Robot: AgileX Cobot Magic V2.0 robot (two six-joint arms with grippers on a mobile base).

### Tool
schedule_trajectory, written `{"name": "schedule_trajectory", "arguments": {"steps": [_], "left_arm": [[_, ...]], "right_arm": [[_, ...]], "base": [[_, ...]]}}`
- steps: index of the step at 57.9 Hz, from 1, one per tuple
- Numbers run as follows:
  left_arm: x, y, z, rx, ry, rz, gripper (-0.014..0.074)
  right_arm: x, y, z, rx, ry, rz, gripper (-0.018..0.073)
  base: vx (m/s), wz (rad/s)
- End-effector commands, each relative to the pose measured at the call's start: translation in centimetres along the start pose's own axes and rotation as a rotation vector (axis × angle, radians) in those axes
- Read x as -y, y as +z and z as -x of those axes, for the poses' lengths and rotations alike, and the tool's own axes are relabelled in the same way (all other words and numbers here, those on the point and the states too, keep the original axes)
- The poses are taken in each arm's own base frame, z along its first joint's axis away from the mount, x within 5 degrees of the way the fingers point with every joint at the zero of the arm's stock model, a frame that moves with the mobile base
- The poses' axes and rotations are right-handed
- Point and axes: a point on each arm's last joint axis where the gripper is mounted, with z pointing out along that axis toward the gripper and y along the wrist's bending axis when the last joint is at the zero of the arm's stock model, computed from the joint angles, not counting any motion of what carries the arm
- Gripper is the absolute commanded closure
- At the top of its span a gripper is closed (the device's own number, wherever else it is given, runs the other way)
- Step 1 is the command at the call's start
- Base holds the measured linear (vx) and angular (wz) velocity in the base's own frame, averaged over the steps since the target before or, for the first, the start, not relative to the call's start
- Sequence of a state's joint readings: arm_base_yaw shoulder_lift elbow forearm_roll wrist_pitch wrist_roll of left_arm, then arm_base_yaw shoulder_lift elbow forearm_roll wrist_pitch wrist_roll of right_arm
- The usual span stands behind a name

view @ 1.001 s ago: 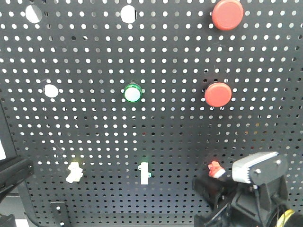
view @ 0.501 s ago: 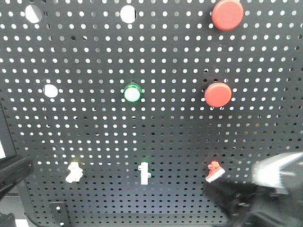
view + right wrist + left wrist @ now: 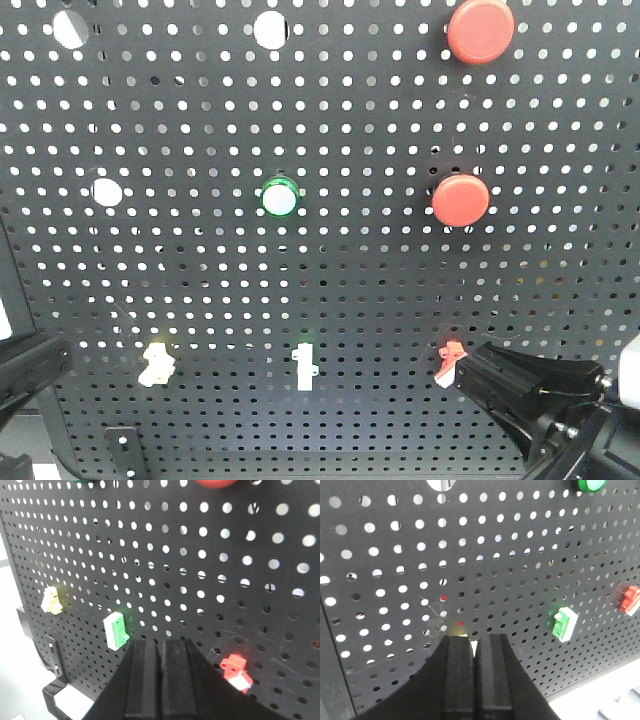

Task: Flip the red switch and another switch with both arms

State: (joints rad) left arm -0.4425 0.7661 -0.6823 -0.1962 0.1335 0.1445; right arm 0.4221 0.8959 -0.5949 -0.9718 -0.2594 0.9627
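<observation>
The panel [image 3: 200,270] is a dark perforated sheet, matt, with the look of painted metal; fine scratches and scuffs show near its lower edge. The red switch [image 3: 237,672] and pale yellow switch [image 3: 157,364] are smooth moulded plastic with a low sheen. The round red push buttons [image 3: 461,200] are smooth plastic with a satin finish, and the green indicator [image 3: 281,197] has a glossy lens. The left gripper [image 3: 479,642] and right gripper [image 3: 161,645] are black, matt and smooth.

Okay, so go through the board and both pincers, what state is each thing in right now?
Red switch: white lever tipped down.
Pale yellow switch: lever position unclear.
Green-based switch: lever position unclear.
Round green button: lit or not, unclear.
Upper red push button: untouched.
Lower red push button: untouched.
Left pincer: shut, empty, aimed at the pale yellow switch.
Right pincer: shut, empty, close beside the red switch.
</observation>
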Motion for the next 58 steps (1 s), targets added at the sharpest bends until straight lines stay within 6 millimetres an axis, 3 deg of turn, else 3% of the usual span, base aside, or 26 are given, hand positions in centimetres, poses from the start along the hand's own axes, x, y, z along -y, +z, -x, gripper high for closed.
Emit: {"name": "schedule_trajectory", "arguments": {"steps": [1,15,22,39,53,58], "left_arm": [[0.0,-0.4,1.7,0.107,-0.005,0.007,0.0594],[-0.1,-0.4,1.1,0.1,-0.004,0.009,0.0594],[-0.5,-2.2,-0.4,0.13,0.059,0.044,0.0594],[-2.7,-7.9,-9.2,0.228,0.141,0.314,0.0594],[-2.9,-9.2,-15.7,0.249,0.159,0.404,0.0594],[-2.8,-9.3,-16.7,0.224,0.153,0.403,0.0594]], "right_arm": [[-0.3,-0.2,1.6,0.071,-0.011,0.029,0.0566],[-0.3,-0.2,1.6,0.071,-0.011,0.029,0.0566],[-0.3,-0.2,1.6,0.071,-0.011,0.029,0.0566],[-0.3,-0.2,1.6,0.071,-0.011,0.029,0.0566],[-0.3,-0.2,1.6,0.071,-0.01,0.029,0.0566],[-0.3,-0.2,1.6,0.071,-0.01,0.029,0.0566]], "base": [[0.0,0.0],[0.0,0.0],[0.0,0.0],[0.0,0.0],[0.0,0.0],[0.0,0.0]]}}
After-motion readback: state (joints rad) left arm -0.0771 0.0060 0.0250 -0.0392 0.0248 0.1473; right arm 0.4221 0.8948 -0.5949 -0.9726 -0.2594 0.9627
